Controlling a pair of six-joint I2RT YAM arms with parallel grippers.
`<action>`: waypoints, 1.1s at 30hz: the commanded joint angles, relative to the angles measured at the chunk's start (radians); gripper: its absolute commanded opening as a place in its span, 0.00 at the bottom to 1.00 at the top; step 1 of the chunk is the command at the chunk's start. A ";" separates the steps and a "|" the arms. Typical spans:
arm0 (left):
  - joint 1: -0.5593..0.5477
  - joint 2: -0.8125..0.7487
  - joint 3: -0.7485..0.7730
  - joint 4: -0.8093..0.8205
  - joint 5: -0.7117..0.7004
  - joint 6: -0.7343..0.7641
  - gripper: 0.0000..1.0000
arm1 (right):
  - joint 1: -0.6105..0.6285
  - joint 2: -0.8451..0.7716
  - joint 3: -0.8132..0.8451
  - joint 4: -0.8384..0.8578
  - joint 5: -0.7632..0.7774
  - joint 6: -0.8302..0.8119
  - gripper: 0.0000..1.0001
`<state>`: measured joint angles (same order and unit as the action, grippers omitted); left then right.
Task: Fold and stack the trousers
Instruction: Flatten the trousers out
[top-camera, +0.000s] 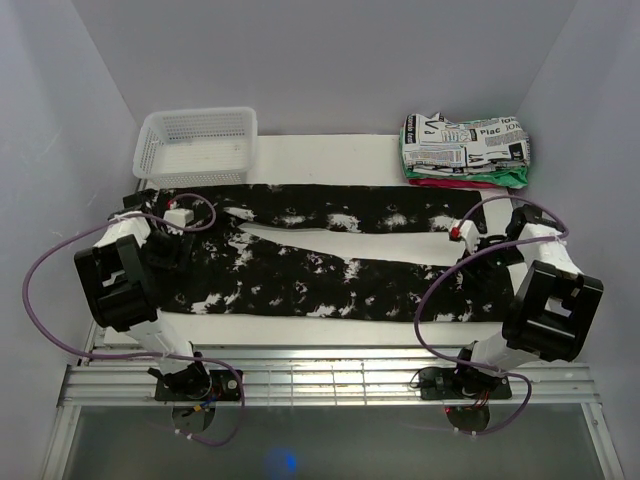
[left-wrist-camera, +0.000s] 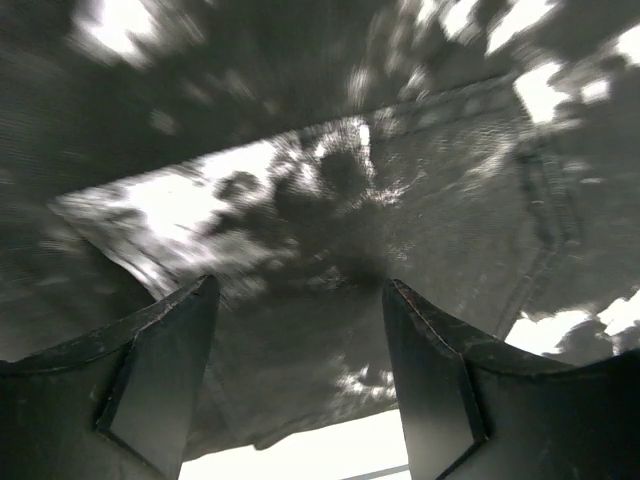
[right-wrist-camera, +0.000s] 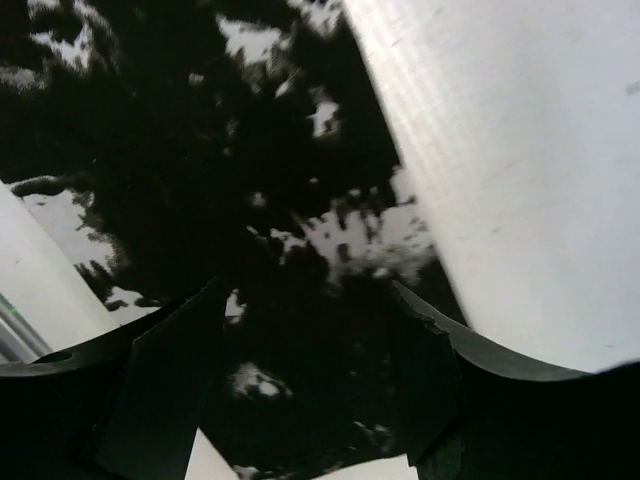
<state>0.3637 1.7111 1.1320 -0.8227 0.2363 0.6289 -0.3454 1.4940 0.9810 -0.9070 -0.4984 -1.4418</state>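
The trousers (top-camera: 330, 262) lie spread lengthwise across the tabletop (top-camera: 320, 150), with the left end effector (left-wrist-camera: 298, 290) and right end effector (right-wrist-camera: 305, 290) hovering jaws apart over opposite ends, probably so both ends can be pinched for folding.

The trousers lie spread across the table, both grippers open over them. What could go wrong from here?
The left gripper and right gripper stand open over the flat trousers; closing may pinch one layer only.
The two legs lie parted, so a fold may come out uneven.
The far edge lies beside the basket and might snag when lifted.
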 joint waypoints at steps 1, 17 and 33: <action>0.011 0.016 -0.073 0.023 0.009 -0.028 0.77 | 0.005 0.024 -0.068 0.074 0.118 0.066 0.70; 0.011 -0.203 -0.140 -0.093 0.032 0.152 0.80 | -0.038 0.095 0.226 0.038 -0.037 0.238 0.69; -0.069 0.107 0.233 -0.067 0.290 -0.178 0.81 | 0.170 0.383 0.354 0.371 0.052 0.116 0.68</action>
<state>0.2871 1.8248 1.3407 -0.9085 0.4694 0.5419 -0.2008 1.8694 1.3495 -0.6228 -0.4793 -1.2594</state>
